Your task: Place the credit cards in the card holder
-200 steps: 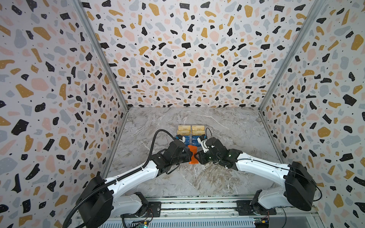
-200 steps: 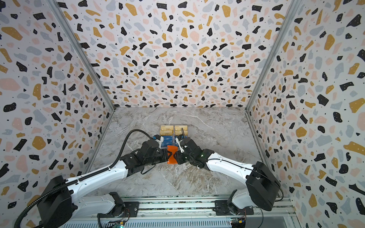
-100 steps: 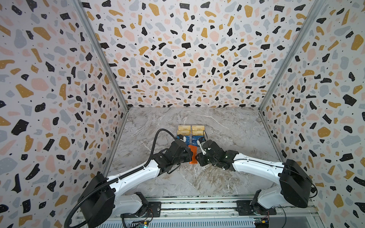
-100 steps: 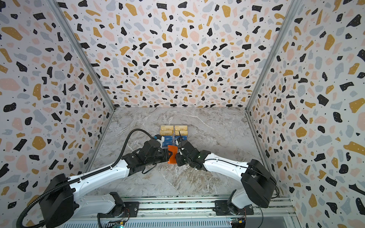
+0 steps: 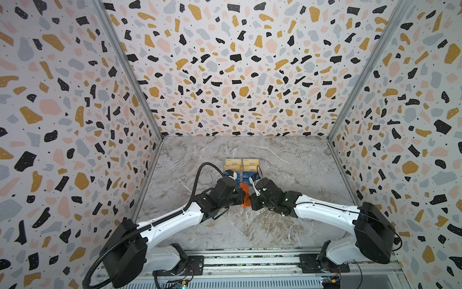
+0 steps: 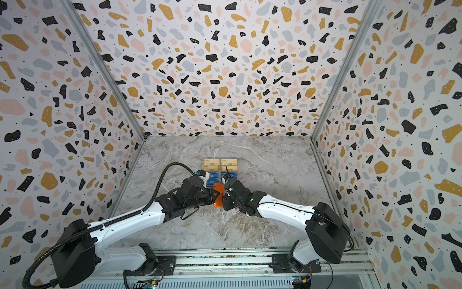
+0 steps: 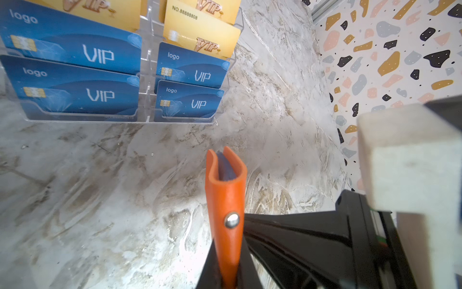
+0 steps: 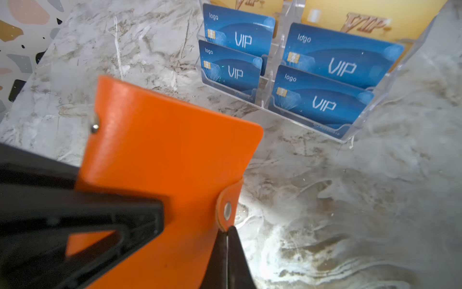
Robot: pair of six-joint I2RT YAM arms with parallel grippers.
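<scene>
Gripping the card holder (image 7: 225,200) by one end, the left hand (image 7: 226,271) has a black finger on each face, and the holder is held on edge above the desk (image 7: 100,195).

Condition of the item: bright orange, leather-like and smooth, with rounded corners. It is folded shut, and its end shows a narrow U. A dark bluish layer sits inside the fold; what it is cannot be told. A round metal snap button (image 7: 232,220) is on the narrow side facing the left wrist camera.

In the right wrist view the holder's broad orange face (image 8: 162,155) fills the middle. A small rounded tab (image 8: 231,192) wraps over its edge and carries a metal stud.

The right hand (image 8: 227,234) is closed, fingers pressed flat together. Its tips meet the rim of that tab; whether they pinch it cannot be told.

In both top views the holder (image 5: 245,198) hangs between the two hands, just in front of a clear rack (image 7: 147,82).

The credit cards (image 7: 75,53) stand in the rack's tiers. Blue ones lettered "VIP" fill the front rows, with gold ones (image 7: 202,33) behind.
</scene>
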